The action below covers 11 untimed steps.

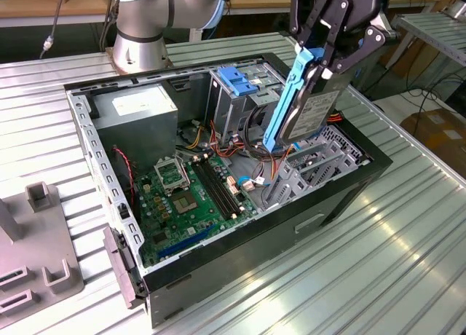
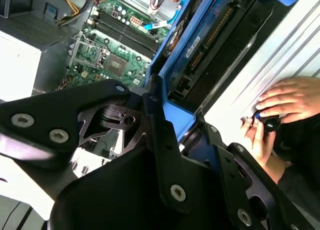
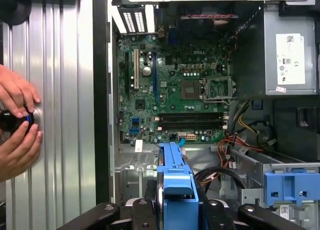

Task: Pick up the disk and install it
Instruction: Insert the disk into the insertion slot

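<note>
Pinching the disk (image 1: 318,108) by the upper end of its blue bracket (image 1: 286,105), with the gripper (image 1: 314,58) closed on it from both sides in the exterior view; seen close in the second wrist view as black fingers (image 2: 161,135) pressed against the blue plastic. Held off the table (image 1: 393,262) and tilted, grey metal body facing the exterior view's right, lower end dipping into the open computer case (image 1: 320,204) near its end at the exterior view's right. Hanging just above a bundle of coloured cables (image 1: 280,156) and the grey metal bay (image 1: 313,164) there; touching them or not, cannot tell. Lying flat on the case floor, a green motherboard (image 1: 193,196); beside it, toward the exterior view's left, a grey power-supply box (image 1: 138,109). Standing between that box and the held disk, a metal drive cage (image 1: 226,105) topped by a blue latch (image 1: 239,80). Resting on the ribbed table outside the case, in the first wrist view, a person's two hands (image 3: 17,150) cupped around a small dark object (image 3: 12,121). Sitting at the exterior view's left edge, a grey fixture (image 1: 40,255) on the table
</note>
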Motion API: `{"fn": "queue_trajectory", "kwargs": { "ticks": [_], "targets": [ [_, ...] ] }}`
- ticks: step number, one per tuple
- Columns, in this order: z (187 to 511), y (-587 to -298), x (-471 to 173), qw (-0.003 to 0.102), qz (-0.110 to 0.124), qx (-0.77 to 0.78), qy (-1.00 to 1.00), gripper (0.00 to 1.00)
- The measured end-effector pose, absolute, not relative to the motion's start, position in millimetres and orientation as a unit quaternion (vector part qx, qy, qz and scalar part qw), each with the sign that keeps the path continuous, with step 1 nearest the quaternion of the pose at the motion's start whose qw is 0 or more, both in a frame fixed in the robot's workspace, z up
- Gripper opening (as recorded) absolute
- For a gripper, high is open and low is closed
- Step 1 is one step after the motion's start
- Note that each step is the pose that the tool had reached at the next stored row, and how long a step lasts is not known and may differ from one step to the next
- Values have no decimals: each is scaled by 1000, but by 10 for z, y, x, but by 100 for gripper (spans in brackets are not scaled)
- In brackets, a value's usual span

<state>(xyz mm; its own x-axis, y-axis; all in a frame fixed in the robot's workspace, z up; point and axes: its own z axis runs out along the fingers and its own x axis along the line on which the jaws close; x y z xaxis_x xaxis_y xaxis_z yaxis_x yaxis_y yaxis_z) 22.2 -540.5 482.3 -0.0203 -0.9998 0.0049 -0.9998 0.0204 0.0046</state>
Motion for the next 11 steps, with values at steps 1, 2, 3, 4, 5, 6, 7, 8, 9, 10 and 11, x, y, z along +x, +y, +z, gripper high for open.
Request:
{"fn": "queue_trajectory", "kwargs": {
  "ticks": [1, 2, 3, 4, 5, 6, 7, 8, 9, 10, 11],
  "targets": [
    [4817, -5433, 234, 3, 0, 700, -714, 37],
    [4811, -5460, 244, 3, 0, 700, -714, 37],
    [4796, -5531, 275, 3, 0, 700, -714, 37],
    [4787, -5580, 316, 3, 0, 700, -714, 37],
    [4780, -5603, 354, 3, 0, 700, -714, 37],
    [4774, -5619, 388, 3, 0, 700, -714, 37],
    [4764, -5633, 437, 3, 0, 700, -714, 37],
    [4759, -5637, 475, 3, 0, 700, -714, 37],
    [4755, -5640, 511, 3, 0, 700, -714, 37],
    [4746, -5643, 568, 3, 0, 700, -714, 37],
    [4743, -5644, 593, 3, 0, 700, -714, 37]
  ]
}}
